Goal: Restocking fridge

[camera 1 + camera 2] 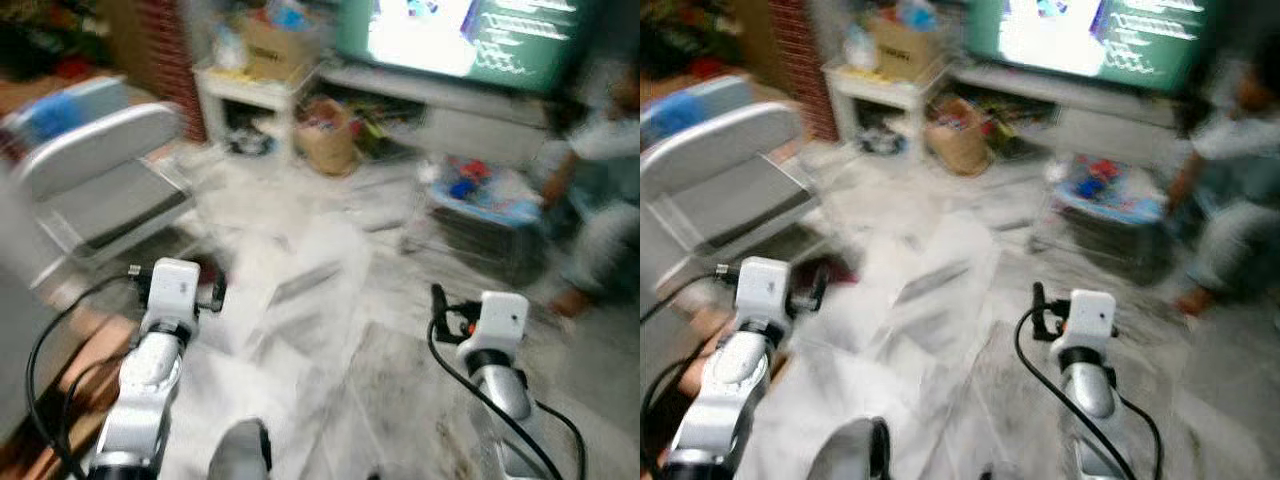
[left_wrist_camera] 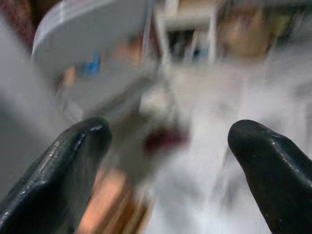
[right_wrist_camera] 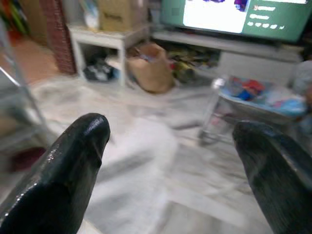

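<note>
1. In the middle of a cluttered living room, the robot stands on a pale marble floor (image 1: 400,400) with both arms raised in front of it, and the head views are smeared as if it is walking or turning.
2. The left gripper (image 2: 168,161) has its fingers (image 2: 73,161) spread wide with nothing between them; beyond them lies a grey folding chair (image 1: 110,170), quite near on the robot's left.
3. The right gripper (image 3: 170,161) is likewise spread and empty, its fingers (image 3: 73,161) framing the room ahead.
4. Ahead sit a lit television (image 1: 460,35), a white shelf unit (image 1: 245,100) with a cardboard box (image 1: 275,45) on top, a brown paper bag (image 1: 328,135) on the floor, and a small wire cart (image 3: 253,105) heaped with colourful things.
5. A person (image 1: 600,200) sits on the floor at the right, near the cart.
6. I see no fridge, and nothing I could call stock in either gripper, so by my reckoning the task is at a travelling stage.
7. The risks, as I judge them: the left arm could clip the chair if the robot swings that way; loose clutter and what may be sheeting on the floor could catch a foot; the person sits close enough that a careless turn to the right could bring the arm toward them. The blur itself would make judging clearances harder.
</note>
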{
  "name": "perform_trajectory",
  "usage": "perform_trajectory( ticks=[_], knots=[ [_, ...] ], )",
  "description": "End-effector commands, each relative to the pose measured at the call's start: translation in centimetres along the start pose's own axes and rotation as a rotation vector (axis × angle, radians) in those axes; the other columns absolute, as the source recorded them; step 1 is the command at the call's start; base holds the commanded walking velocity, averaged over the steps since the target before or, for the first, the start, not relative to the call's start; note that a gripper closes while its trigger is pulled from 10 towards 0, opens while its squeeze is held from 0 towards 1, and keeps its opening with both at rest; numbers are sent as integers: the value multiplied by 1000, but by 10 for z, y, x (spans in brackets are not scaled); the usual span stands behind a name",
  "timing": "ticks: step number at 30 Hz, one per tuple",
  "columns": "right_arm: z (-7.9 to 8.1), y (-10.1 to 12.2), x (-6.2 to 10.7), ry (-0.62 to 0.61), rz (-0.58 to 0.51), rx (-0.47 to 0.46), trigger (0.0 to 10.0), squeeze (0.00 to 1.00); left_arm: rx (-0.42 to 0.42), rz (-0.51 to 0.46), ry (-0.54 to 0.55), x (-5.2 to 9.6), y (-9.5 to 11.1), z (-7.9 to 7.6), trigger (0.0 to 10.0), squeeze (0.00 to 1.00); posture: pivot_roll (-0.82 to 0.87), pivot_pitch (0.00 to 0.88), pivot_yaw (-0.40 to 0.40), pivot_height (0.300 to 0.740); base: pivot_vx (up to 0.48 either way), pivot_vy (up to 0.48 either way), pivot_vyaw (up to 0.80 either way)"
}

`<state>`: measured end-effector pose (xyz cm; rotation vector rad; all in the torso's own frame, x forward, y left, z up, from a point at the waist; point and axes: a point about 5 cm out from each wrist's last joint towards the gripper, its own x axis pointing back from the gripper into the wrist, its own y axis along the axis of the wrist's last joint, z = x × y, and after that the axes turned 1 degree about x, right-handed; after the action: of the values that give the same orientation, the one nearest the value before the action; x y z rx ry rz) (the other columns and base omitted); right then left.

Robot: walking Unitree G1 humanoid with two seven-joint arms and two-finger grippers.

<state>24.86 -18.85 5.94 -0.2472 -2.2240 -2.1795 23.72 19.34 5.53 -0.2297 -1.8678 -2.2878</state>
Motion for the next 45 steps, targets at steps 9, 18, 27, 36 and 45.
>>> perform_trajectory(
  ticks=[9, 18, 27, 36, 45],
  knots=[
    [-1, 1, -2, -5, -1, -3, 10000, 0, 22, -63, 20, -10, 14, 3, 10000, 0, 98, 37, -25, 740, -134, 200, 0],
    [1, 7, -7, 5, -21, -10, 10000, 0, -5, -86, 32, -16, 20, 8, 10000, 0, 99, 49, -25, 740, 0, 83, 0],
    [-3, 3, -3, -7, -5, 0, 10000, 0, -33, -42, 40, -9, 8, 4, 10000, 0, 95, 64, -11, 740, -122, 424, 0],
    [-4, 5, -4, -2, -16, 30, 10000, 0, -23, -42, 5, -7, 8, -5, 10000, 0, 89, 65, -14, 740, -298, 380, 0],
    [-6, 4, -3, -19, -13, 46, 10000, 0, -12, -36, 12, -8, 8, -6, 10000, 0, 85, 64, -19, 740, -326, 355, 0]
  ],
)
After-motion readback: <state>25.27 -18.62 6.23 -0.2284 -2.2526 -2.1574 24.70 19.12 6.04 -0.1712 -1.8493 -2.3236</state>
